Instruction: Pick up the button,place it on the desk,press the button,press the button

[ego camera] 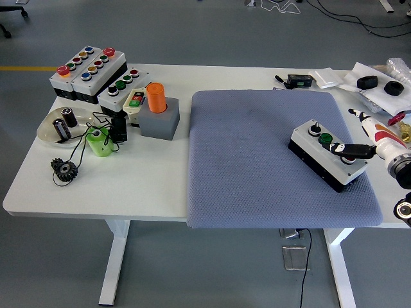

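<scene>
The button box [326, 154], a white-topped unit with black sides, lies tilted on the right part of the blue-grey mat [270, 160], near the mat's right edge. The right hand [353, 152] enters from the right edge and rests on the box top with one finger extended flat over the buttons; it grips nothing. The remaining finger is straight, not curled. The mat's centre and left portion are bare, giving open room toward the white table [128, 186]. At far left stands a cluster: three multi-button boxes [90, 70], an orange cylinder [156, 97] on a grey block [158, 123], a green cup [99, 142], a shallow dish [51, 128] holding batteries, and a black gear [64, 169] with loose wire. Small black items and plastic bags [372, 80] crowd the far right corner, just beyond the mat.
</scene>
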Available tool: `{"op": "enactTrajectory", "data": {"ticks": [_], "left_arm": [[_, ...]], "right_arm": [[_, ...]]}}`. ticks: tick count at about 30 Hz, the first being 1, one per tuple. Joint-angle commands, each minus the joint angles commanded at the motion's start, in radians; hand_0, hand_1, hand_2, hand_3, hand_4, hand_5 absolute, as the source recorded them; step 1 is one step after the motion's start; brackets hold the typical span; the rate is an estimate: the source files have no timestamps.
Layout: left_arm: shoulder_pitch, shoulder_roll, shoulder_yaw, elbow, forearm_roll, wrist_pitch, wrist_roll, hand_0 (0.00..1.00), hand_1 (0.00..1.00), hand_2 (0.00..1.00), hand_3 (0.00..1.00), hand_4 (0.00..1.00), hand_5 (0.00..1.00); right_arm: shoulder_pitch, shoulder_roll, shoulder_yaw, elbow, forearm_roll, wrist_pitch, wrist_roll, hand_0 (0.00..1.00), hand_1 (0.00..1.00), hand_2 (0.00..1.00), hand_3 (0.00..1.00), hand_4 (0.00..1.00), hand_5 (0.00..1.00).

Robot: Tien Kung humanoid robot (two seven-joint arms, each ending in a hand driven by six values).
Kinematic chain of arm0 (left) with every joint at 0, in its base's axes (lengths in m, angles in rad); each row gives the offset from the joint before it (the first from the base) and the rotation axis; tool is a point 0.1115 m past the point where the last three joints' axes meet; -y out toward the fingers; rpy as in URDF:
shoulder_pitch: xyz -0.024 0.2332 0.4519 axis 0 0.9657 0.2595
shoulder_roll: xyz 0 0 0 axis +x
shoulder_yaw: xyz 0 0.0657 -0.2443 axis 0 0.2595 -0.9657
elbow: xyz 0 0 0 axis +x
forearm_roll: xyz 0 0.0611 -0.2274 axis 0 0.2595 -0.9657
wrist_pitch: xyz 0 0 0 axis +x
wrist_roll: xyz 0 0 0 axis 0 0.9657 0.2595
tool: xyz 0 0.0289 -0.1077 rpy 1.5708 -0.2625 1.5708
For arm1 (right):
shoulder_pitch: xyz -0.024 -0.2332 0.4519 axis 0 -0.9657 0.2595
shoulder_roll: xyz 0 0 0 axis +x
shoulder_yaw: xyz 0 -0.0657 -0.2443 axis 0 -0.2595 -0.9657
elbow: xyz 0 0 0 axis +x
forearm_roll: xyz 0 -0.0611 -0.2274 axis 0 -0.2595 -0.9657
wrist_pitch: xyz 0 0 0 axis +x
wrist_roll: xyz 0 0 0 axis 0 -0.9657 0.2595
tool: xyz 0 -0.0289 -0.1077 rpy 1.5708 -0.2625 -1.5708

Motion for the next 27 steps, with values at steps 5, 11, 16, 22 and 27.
{"op": "enactTrajectory", "data": {"ticks": [5, 11, 16, 22, 27], "left_arm": [[0.004, 0.0, 0.003, 0.0, -0.005, 0.0, -0.001, 0.645, 0.701, 0.709, 0.533, 0.318, 0.998], [0.003, 0.0, 0.013, 0.0, -0.02, 0.001, -0.004, 0.645, 0.701, 0.709, 0.532, 0.319, 0.998], [0.003, 0.0, 0.019, 0.0, -0.029, 0.001, -0.005, 0.645, 0.701, 0.709, 0.532, 0.319, 0.998], [0.003, 0.001, 0.04, 0.0, -0.054, 0.002, -0.008, 0.645, 0.701, 0.709, 0.532, 0.319, 0.998], [0.005, 0.0, 0.05, 0.0, -0.071, 0.004, -0.011, 0.646, 0.702, 0.709, 0.531, 0.321, 0.998]], "right_arm": [[0.014, 0.045, -0.012, -0.047, -0.006, 0.026, -0.019, 0.998, 0.979, 0.998, 0.998, 0.942, 0.516], [0.054, 0.1, -0.035, -0.108, -0.053, 0.07, -0.051, 0.992, 0.944, 0.998, 0.99, 0.913, 0.403], [0.097, 0.136, -0.053, -0.169, -0.127, 0.118, -0.087, 0.992, 0.944, 0.998, 0.99, 0.913, 0.403], [0.134, 0.156, -0.081, -0.25, -0.175, 0.178, -0.091, 0.846, 0.856, 0.946, 0.955, 0.881, 0.308], [0.157, 0.143, -0.126, -0.262, -0.164, 0.185, -0.114, 0.562, 0.604, 0.666, 0.82, 0.85, 0.247]]}}
